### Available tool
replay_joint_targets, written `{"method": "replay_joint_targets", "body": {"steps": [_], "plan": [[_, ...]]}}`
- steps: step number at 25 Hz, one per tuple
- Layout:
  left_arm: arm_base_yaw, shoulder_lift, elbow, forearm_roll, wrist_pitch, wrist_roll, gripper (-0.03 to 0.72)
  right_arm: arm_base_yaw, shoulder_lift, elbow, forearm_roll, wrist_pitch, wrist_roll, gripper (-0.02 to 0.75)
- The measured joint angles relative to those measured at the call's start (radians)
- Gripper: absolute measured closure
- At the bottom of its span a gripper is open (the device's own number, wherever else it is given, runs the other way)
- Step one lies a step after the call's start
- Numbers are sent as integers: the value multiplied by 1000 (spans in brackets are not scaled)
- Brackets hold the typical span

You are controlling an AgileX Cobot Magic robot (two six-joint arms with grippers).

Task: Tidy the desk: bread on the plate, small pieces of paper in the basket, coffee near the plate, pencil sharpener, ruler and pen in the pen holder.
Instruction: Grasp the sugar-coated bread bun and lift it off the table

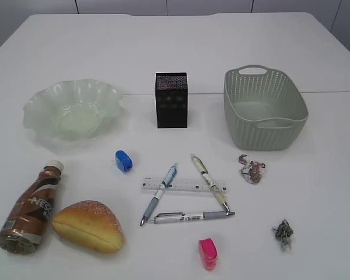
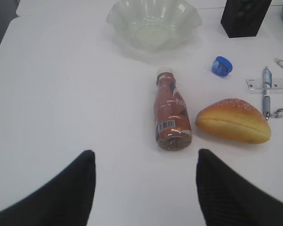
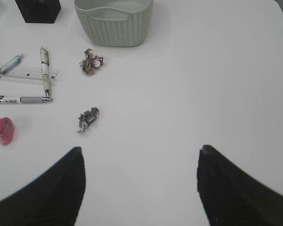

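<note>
A golden bread roll [image 1: 88,225] lies front left next to a coffee bottle [image 1: 32,208] on its side. The glass plate [image 1: 44,108] is at back left, the black pen holder [image 1: 171,100] in the middle, the green basket [image 1: 291,128] at back right. A blue sharpener [image 1: 123,161], a pink sharpener [image 1: 207,254], a ruler [image 1: 186,186] and three pens [image 1: 192,216] lie in the middle. Two paper scraps [image 1: 251,169] [image 1: 283,233] lie at right. My left gripper [image 2: 144,160] is open, short of the bottle [image 2: 171,117] and bread [image 2: 233,120]. My right gripper [image 3: 140,160] is open over bare table.
The white table [image 1: 175,46] has a seam line at the back right. In the right wrist view the basket [image 3: 114,21], the scraps [image 3: 90,62] [image 3: 87,117] and the pink sharpener [image 3: 1,130] lie ahead and to the left.
</note>
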Motion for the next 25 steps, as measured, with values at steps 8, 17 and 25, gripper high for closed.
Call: {"method": "replay_joint_targets", "body": {"steps": [8,17,25], "plan": [[0,0,0,-16,0,0,201,0,0,0,25,0,0,192],[0,0,-6,-43,-33,0,201,0,16,-16,234,-278,56,192],[0,120,-94,-70,-178,-5,202,0,269,-34,269,-377,56,192]]}}
